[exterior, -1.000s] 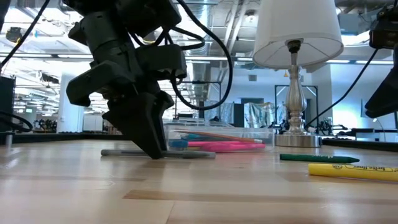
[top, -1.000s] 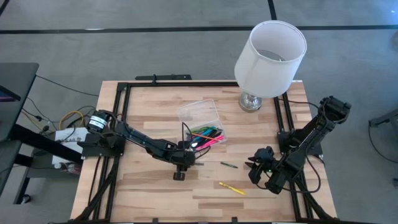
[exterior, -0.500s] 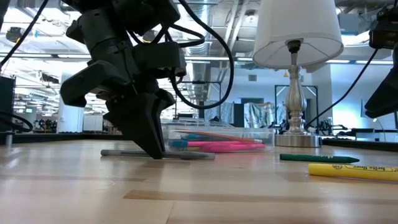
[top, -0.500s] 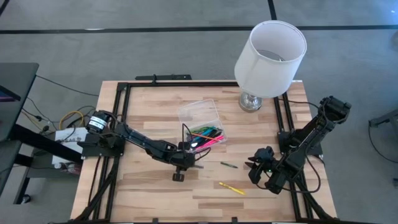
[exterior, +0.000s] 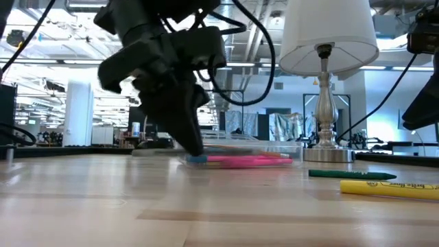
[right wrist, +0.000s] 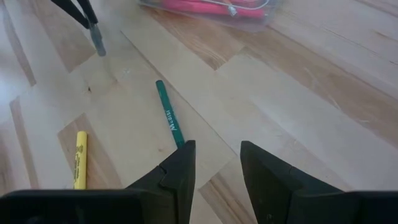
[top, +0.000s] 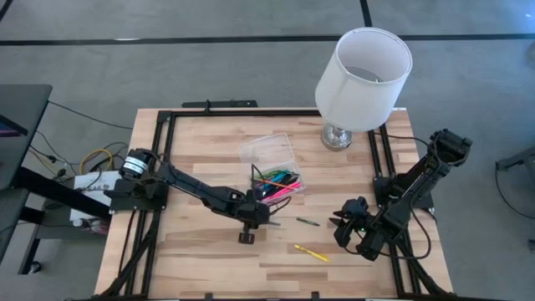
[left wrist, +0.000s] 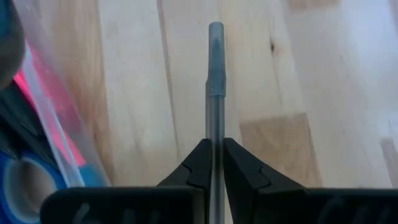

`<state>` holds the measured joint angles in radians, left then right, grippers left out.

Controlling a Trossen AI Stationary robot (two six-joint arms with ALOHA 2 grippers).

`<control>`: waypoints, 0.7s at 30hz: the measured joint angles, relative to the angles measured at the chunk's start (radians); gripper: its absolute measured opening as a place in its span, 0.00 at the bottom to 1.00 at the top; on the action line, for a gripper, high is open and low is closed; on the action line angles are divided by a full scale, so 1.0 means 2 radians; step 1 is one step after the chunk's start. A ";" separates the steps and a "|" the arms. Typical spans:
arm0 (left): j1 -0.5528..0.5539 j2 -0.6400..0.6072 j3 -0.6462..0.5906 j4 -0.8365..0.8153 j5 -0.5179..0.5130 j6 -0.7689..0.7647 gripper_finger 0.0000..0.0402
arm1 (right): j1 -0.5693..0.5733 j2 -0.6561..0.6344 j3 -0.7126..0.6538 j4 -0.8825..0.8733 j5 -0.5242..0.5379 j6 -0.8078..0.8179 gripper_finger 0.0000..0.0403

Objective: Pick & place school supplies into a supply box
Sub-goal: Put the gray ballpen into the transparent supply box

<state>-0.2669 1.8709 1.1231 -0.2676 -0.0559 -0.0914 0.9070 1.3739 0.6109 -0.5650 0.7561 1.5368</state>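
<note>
My left gripper [top: 255,216] is shut on a grey pen [left wrist: 215,93] just above the table, beside the clear supply box [top: 269,159]. The box lies open on the table's middle, with pink, blue, green and black pens [top: 280,181] in its near half; it also shows in the low view [exterior: 240,156]. A green pencil [top: 307,221] and a yellow marker [top: 312,252] lie flat on the table to the right. My right gripper [right wrist: 214,155] is open and empty above the table's right side, near the green pencil [right wrist: 169,115]. My left gripper pinches the grey pen's shaft [left wrist: 215,146] between its two fingers. The fingers [exterior: 192,140] slant down from above and lie across the pen. One end of the pen [left wrist: 216,28] sticks out past the fingertips. The pen is clear of the table, about level.
A lamp with a white shade [top: 364,67] stands on its metal foot [top: 337,138] at the table's far right, just beyond the box. Black frame rails [top: 167,159] run along the table's sides. Bare wood lies at the near left.
My left gripper, shut on the grey pen, has gone up and a little toward the table's right edge, toward the supply box. The pen, which lay on the table, is now lifted clear of it.
</note>
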 joint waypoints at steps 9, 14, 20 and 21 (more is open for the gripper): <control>0.024 -0.001 0.054 0.004 -0.029 0.000 0.04 | 0.000 0.000 0.000 0.007 0.000 0.000 0.30; 0.063 -0.002 0.072 0.006 -0.080 -0.025 0.06 | 0.000 0.000 0.000 0.011 0.000 0.000 0.30; 0.120 -0.002 0.072 -0.005 -0.083 -0.016 0.05 | 0.000 0.000 0.000 0.019 0.001 0.000 0.30; 0.129 -0.002 0.072 -0.009 -0.080 -0.007 0.05 | 0.000 0.000 0.000 0.021 0.001 0.000 0.30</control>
<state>-0.0096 1.8671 1.2667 -0.2853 -0.2158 -0.1054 0.9070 1.3739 0.6109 -0.5221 0.7590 1.5367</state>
